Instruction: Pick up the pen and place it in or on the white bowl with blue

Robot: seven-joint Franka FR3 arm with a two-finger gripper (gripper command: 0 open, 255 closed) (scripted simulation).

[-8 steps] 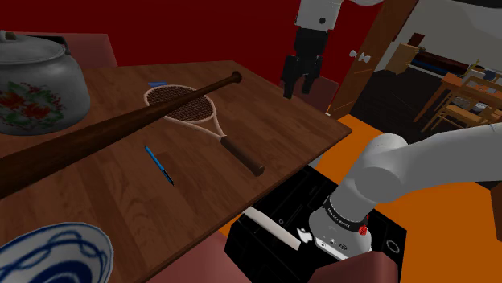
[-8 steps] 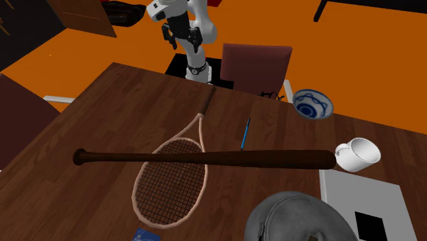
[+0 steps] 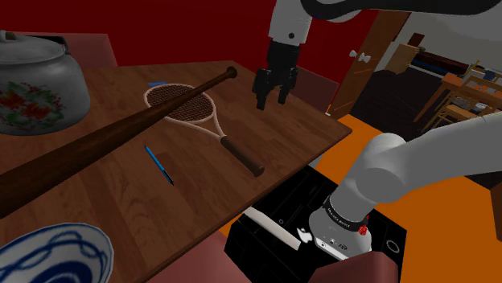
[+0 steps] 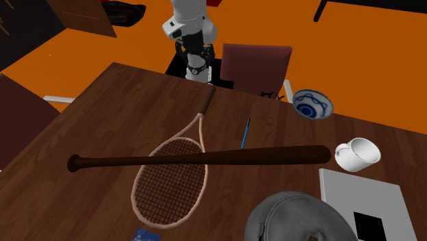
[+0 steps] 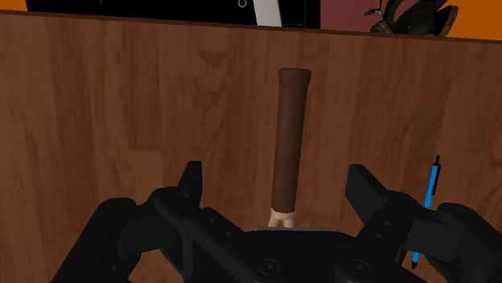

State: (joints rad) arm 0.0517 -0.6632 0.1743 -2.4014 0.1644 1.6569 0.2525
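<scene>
A thin blue pen (image 3: 158, 164) lies flat on the brown wooden table, between the racket and the bat; it shows again as the pen (image 4: 245, 133) and, beside my right finger, the pen (image 5: 428, 197). The white bowl with blue pattern (image 3: 48, 253) sits at the table corner at the shoulder view's lower left, also seen as the bowl (image 4: 313, 105). My black gripper (image 3: 270, 101) hangs open above the table, over the racket's dark handle (image 5: 291, 145), well apart from the pen. The gripper (image 4: 196, 55) and gripper (image 5: 277, 189) hold nothing.
A long dark baseball bat (image 3: 96, 143) lies across a tennis racket (image 3: 189, 106). A grey lidded pot with a red flower print (image 3: 36, 84) stands at the back left. A white mug (image 4: 356, 152) sits near the bowl. A dark red chair (image 4: 254, 65) stands at the table's edge.
My gripper has come down and in from beyond the table's far edge to above the racket handle, still open. The bat has shifted slightly. Pen and bowl have not moved.
</scene>
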